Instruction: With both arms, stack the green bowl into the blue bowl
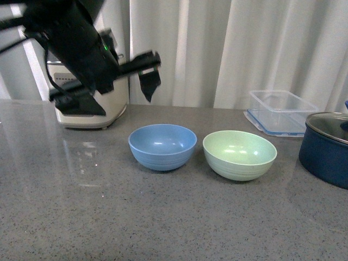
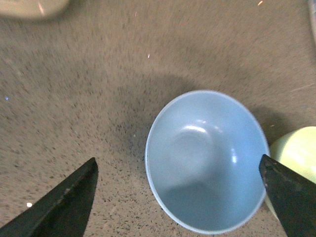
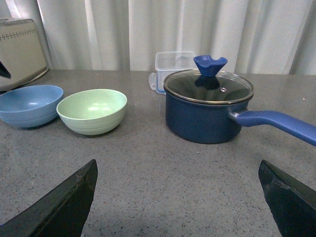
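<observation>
Front view: my left pincer (image 1: 111, 92) hangs high above the grey speckled tabletop (image 1: 81, 217), fingers wide apart and empty, its arm (image 1: 65, 32) slanting down from the upper left. The pale mint-green round matte bowl (image 1: 240, 154) stands mouth-up just beside the light sky-blue round matte bowl (image 1: 162, 145), a gap between them.

Left wrist view: the sky-blue bowl lies below, framed by the spread fingers.

Right wrist view: my right pincer (image 3: 177, 197) is low, wide apart and empty, both bowls well off.
</observation>
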Robot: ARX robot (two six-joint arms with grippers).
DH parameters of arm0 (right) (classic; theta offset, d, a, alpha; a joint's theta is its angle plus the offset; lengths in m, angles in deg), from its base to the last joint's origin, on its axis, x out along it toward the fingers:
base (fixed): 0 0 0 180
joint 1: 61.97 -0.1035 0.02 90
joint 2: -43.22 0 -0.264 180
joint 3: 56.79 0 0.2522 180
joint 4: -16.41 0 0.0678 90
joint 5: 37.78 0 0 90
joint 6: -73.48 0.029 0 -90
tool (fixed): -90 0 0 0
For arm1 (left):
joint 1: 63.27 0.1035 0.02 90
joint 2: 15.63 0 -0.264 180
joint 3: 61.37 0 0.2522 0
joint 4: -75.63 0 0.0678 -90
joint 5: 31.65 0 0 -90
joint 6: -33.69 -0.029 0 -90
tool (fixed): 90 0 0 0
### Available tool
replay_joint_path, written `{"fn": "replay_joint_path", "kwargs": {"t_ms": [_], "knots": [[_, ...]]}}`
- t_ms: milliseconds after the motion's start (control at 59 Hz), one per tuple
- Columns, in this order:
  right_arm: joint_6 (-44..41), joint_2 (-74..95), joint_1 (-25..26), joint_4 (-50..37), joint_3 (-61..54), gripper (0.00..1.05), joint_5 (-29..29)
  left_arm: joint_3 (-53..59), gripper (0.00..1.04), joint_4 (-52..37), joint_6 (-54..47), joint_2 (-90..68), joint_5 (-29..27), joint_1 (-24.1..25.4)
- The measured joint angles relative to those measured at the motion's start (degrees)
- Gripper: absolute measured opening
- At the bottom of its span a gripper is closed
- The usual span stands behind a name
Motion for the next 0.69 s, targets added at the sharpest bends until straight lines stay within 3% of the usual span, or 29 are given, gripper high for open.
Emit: {"fn": "replay_joint_path", "kwargs": {"t_ms": [34,186,373,441,695], "knots": [[0.0,0.0,0.0,0.0,0.0,0.95,0.0,1.77,1.0,-1.49,-1.57,2.54,-0.31,0.28],[0.0,0.0,0.0,0.0,0.0,0.95,0.0,15.15,0.98,-12.76,-10.45,17.55,-3.8,2.54],[0.0,0.0,0.0,0.0,0.0,0.95,0.02,36.63,0.98,-31.32,-19.12,37.2,-1.29,9.03],[0.0,0.0,0.0,0.0,0.0,0.95,-0.02,40.09,0.98,-33.81,-19.65,40.09,-1.42,10.03],[0.0,0.0,0.0,0.0,-0.02,0.95,0.0,59.56,0.53,-46.34,-21.79,48.68,1.16,11.93]]}}
